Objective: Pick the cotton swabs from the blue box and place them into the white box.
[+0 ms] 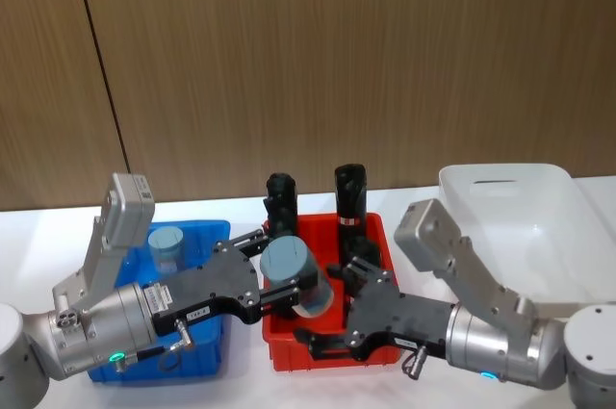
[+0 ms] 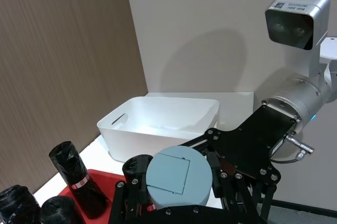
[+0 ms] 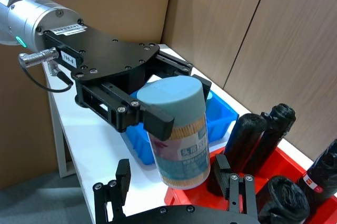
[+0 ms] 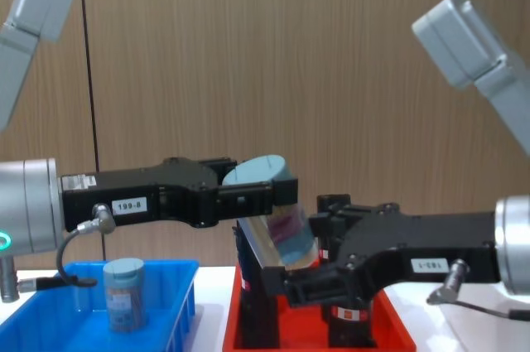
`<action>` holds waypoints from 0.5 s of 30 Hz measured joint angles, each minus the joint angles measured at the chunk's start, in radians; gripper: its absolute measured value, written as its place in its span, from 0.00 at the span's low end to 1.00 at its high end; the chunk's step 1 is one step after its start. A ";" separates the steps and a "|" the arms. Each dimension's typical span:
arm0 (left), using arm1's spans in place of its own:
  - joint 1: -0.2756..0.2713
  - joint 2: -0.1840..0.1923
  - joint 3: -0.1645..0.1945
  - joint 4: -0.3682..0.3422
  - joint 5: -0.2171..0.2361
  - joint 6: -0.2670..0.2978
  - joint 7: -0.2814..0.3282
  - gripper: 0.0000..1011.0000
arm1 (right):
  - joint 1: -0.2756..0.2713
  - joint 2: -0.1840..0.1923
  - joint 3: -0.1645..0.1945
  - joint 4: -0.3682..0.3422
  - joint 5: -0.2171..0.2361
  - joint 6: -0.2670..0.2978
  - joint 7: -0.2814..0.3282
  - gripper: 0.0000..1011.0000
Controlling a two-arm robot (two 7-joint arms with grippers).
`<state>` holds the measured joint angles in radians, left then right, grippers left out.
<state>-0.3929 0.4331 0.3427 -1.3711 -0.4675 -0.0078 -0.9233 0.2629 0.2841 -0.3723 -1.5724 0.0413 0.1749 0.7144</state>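
1. Grey-blue-lidded cotton swab jar hangs tilted above the red bin, clamped in the left gripper.
2. The right gripper sits just below it, its fingers spread wide on either side of the jar's base.
3. A second jar stands upright in the blue box.
4. The white box sits on the right, beyond the red bin.

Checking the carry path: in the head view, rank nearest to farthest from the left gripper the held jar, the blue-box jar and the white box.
1. Held jar, clamped in the left gripper over the red bin.
2. Blue-box jar, on its left.
3. White box, far right.
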 joint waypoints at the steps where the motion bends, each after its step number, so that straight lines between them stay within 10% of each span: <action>1: 0.000 0.000 0.000 0.000 0.000 0.000 0.000 0.66 | 0.000 0.000 0.000 0.000 0.000 0.000 0.000 0.99; 15: 0.000 0.000 0.000 0.000 0.000 0.000 0.000 0.66 | 0.041 -0.026 -0.015 0.041 -0.032 -0.008 -0.006 0.99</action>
<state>-0.3929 0.4332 0.3428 -1.3711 -0.4675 -0.0078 -0.9233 0.3040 0.2582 -0.3878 -1.5315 0.0093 0.1665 0.7083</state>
